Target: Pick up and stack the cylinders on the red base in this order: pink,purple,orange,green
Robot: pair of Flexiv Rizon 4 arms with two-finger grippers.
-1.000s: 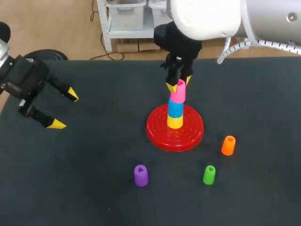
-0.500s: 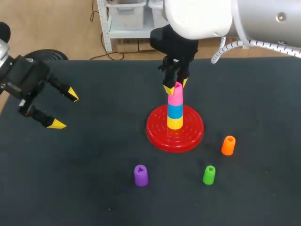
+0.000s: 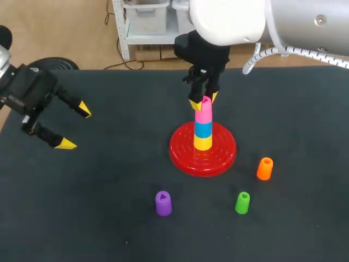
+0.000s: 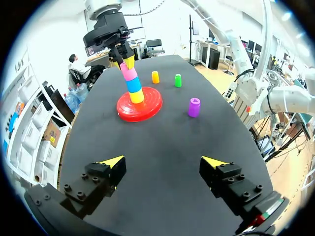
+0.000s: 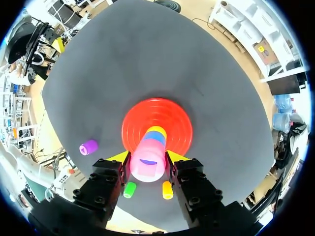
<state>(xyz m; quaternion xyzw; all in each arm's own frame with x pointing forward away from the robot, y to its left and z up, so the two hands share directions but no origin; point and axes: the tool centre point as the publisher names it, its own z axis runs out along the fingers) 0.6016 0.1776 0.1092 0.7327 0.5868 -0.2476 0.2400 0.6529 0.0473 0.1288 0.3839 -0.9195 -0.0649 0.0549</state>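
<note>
Right gripper [image 3: 203,101] clamps the pink cylinder [image 3: 203,112] above the red base [image 3: 221,155]. Left gripper [image 3: 76,126] hangs — fingers apart.

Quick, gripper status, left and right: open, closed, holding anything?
The left gripper is open and empty.
The right gripper is closed on the pink cylinder.

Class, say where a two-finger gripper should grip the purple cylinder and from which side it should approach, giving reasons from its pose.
Grip the purple cylinder across its curved side wall, coming straight down from above: it stands upright and alone on the table, so both sides look free.
</note>
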